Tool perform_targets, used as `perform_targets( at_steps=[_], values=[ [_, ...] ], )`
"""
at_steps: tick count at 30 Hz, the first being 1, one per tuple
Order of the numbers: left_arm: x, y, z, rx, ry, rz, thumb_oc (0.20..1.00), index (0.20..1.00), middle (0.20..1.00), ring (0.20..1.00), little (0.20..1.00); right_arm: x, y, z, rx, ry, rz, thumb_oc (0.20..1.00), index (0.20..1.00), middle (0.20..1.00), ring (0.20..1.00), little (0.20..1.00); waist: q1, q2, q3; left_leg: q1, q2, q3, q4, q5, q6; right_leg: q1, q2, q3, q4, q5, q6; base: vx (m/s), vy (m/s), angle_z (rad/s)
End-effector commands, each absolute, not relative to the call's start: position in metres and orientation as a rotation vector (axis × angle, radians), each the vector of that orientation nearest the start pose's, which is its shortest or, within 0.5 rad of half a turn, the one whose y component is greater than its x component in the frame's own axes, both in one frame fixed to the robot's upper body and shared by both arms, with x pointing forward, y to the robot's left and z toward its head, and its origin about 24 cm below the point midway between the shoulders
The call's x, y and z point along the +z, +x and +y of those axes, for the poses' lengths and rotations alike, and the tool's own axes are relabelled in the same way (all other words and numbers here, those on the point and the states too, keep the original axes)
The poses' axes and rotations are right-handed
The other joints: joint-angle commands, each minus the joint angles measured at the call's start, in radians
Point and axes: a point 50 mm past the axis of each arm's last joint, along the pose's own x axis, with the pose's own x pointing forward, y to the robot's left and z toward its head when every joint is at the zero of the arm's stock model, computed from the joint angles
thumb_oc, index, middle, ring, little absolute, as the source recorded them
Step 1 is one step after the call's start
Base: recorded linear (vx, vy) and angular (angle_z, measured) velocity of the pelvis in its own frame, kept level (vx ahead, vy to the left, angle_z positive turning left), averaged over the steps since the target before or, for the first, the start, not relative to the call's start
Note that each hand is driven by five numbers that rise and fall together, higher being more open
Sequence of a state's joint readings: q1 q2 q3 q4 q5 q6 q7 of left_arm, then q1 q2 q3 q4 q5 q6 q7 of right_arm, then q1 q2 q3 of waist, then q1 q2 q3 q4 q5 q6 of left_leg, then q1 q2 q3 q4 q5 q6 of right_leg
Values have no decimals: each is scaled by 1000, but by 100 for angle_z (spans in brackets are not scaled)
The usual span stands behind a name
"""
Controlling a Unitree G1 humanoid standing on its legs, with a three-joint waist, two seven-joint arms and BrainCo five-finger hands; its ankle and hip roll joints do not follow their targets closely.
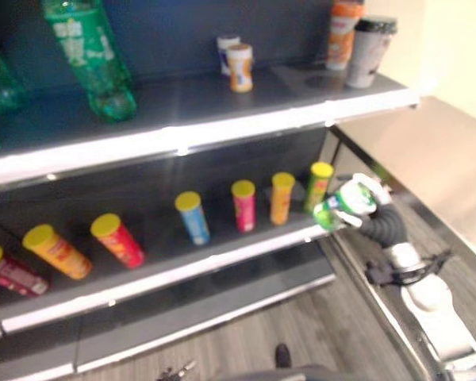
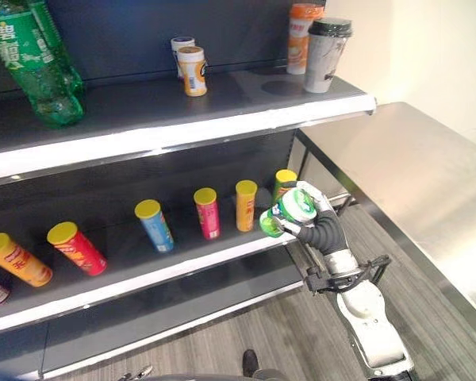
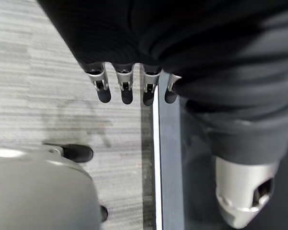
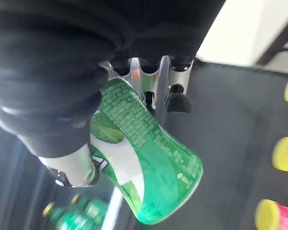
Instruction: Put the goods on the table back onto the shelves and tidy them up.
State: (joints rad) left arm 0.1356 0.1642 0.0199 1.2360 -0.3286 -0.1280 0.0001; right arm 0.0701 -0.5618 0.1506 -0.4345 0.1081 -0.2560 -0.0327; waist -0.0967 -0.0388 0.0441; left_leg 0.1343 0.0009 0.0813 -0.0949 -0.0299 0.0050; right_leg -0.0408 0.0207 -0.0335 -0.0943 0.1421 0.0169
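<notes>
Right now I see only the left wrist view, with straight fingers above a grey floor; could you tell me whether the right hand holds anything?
Observer: Yes, the right hand is curled round a green and white can, held tilted.
Operator: Thank you. Where is it relative to the shelves?
Observer: It is at the right end of the dark middle shelf, in front of a green tube with a yellow lid.
Operator: What else stands on that shelf?
Observer: A row of yellow-lidded tubes runs leftwards from there.
</notes>
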Motion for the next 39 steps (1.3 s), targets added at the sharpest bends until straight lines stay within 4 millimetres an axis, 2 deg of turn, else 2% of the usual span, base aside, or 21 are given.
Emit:
perform_targets(
  at_steps=[1,2,6,7,9,11,13,14,15,18,20,22,23,24,25,26,29,34,39],
  values=[
    [-172,51,212,308,-94,1219,1000,1000,1000,1000,1000,198,214,-152,331,-370,-843,200,200,200,200,200,18,-25,-30,15,23,-10,8,-57,-18,57,-35,38,8,-88,76,75,-43,-6],
    [-172,51,212,308,-94,1218,1000,1000,1000,1000,1000,198,214,-152,331,-370,-843,200,200,200,200,200,18,-25,-30,15,23,-10,8,-57,-18,57,-35,38,8,-88,76,50,-26,-2],
    [-172,54,210,262,-62,1236,1000,1000,1000,1000,1000,243,225,-130,409,-323,-1024,200,200,200,200,200,40,-37,-42,27,35,-12,8,-60,-25,71,-29,39,7,-99,67,68,-39,0],
    [-172,54,212,263,-56,1237,1000,1000,1000,1000,1000,249,227,-125,428,-320,-1044,200,200,200,200,200,44,-39,-43,28,36,-13,8,-61,-26,73,-28,40,7,-101,65,65,-26,-2],
    [-172,55,213,262,-52,1238,1000,1000,1000,1000,1000,255,229,-121,454,-314,-1057,200,200,200,200,200,47,-41,-44,29,37,-15,8,-61,-27,74,-27,41,7,-104,63,32,-12,0],
    [-172,51,215,263,-54,1255,1000,1000,1000,1000,1000,267,242,-106,516,-309,-1055,200,200,200,200,200,67,-51,-48,27,39,-20,8,-59,-31,77,-24,37,7,-109,59,37,-15,5],
    [-172,50,216,267,-57,1261,1000,1000,1000,1000,1000,270,247,-101,545,-300,-1040,200,200,200,200,200,69,-53,-48,26,39,-22,8,-58,-33,78,-24,35,7,-112,58,9,-7,2],
    [-172,45,217,265,-62,1280,1000,1000,1000,1000,1000,272,259,-91,594,-282,-994,200,200,200,200,200,81,-59,-49,23,39,-24,8,-56,-36,79,-23,34,7,-116,56,18,-13,4],
    [-172,45,216,266,-64,1280,1000,1000,1000,1000,1000,273,259,-91,596,-281,-995,200,200,200,200,200,79,-59,-48,23,39,-24,8,-56,-36,79,-23,34,7,-116,56,18,-9,5],
    [-173,42,218,264,-68,1293,1000,1000,1000,1000,1000,279,281,-79,620,-340,-932,200,200,200,200,200,93,-65,-50,18,40,-28,8,-53,-42,80,-21,30,7,-121,54,14,-1,4],
    [-172,42,223,278,-67,1292,1000,1000,1000,1000,1000,286,308,-71,595,-373,-858,200,200,200,200,200,108,-72,-52,14,39,-34,8,-51,-45,80,-21,27,7,-124,52,19,0,6],
    [-171,43,225,282,-66,1290,1000,1000,1000,1000,1000,288,316,-69,580,-389,-838,200,200,200,200,200,108,-73,-51,13,40,-37,8,-51,-46,81,-21,25,7,-125,51,8,4,4],
    [-171,43,228,284,-61,1290,1000,1000,1000,1000,1000,288,332,-67,551,-399,-779,200,200,200,200,200,116,-77,-53,9,40,-41,8,-49,-48,81,-21,22,7,-126,50,7,4,5],
    [-171,43,228,284,-62,1289,1000,1000,1000,1000,1000,288,332,-66,552,-399,-780,200,200,200,200,200,114,-76,-52,9,40,-41,8,-49,-48,81,-21,21,7,-126,50,16,2,8],
    [-170,44,229,282,-57,1290,1000,1000,1000,1000,1000,289,350,-67,494,-409,-726,200,200,200,200,200,122,-82,-54,5,42,-46,8,-46,-51,82,-21,16,7,-128,49,9,-3,10],
    [-170,44,229,282,-58,1290,1000,1000,1000,1000,1000,290,350,-67,495,-409,-727,200,200,200,200,200,121,-82,-53,5,41,-47,8,-46,-51,82,-22,16,7,-128,49,10,-3,13],
    [-169,45,234,292,-46,1289,1000,1000,1000,1000,1000,297,368,-74,401,-431,-685,200,200,200,200,200,125,-89,-54,-2,42,-51,8,-44,-54,80,-23,5,7,-125,48,9,-7,18],
    [-169,45,236,304,-45,1293,1000,1000,1000,1000,1000,305,376,-81,336,-469,-673,200,200,200,200,200,123,-92,-56,-4,42,-56,8,-48,-55,81,-23,0,7,-126,48,8,-12,8],
    [-169,46,235,288,-40,1288,1000,1000,1000,1000,1000,304,382,-90,290,-501,-648,200,200,200,200,200,121,-88,-58,4,42,-56,8,-52,-53,87,-22,1,7,-128,48,4,-3,1]
  ],
)
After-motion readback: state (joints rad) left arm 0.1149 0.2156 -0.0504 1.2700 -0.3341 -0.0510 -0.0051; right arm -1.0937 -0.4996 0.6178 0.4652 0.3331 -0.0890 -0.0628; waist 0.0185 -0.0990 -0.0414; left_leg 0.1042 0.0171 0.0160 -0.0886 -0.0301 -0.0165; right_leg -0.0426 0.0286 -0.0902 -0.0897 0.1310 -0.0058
